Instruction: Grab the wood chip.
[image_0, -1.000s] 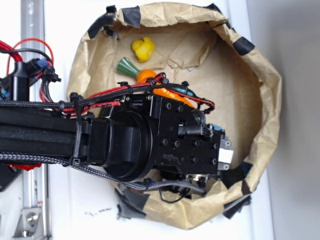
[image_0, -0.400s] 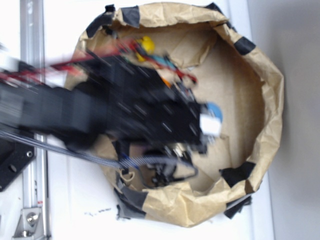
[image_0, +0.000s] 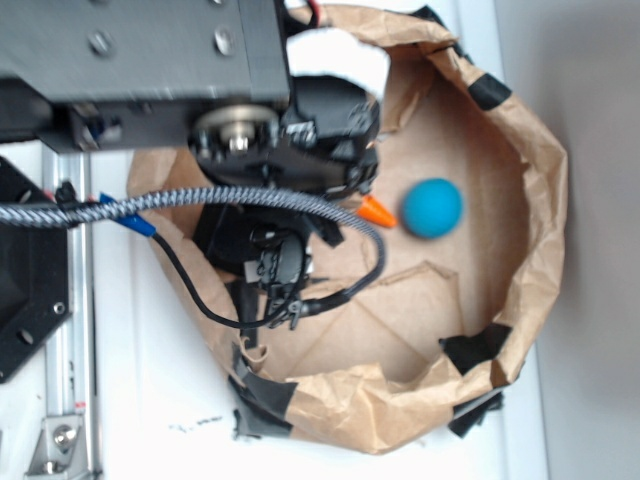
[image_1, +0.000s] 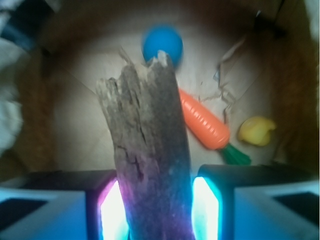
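The jagged grey-brown wood chip (image_1: 147, 150) stands upright at centre frame in the wrist view, clamped between the glowing pads of the black gripper (image_1: 155, 210), above the round blue ball (image_1: 162, 44)

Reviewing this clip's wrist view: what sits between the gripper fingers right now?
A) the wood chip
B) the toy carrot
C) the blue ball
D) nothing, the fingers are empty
A. In the wrist view the wood chip stands upright between the two glowing fingers of the gripper, while the blue ball and the toy carrot lie beyond it on the brown paper.
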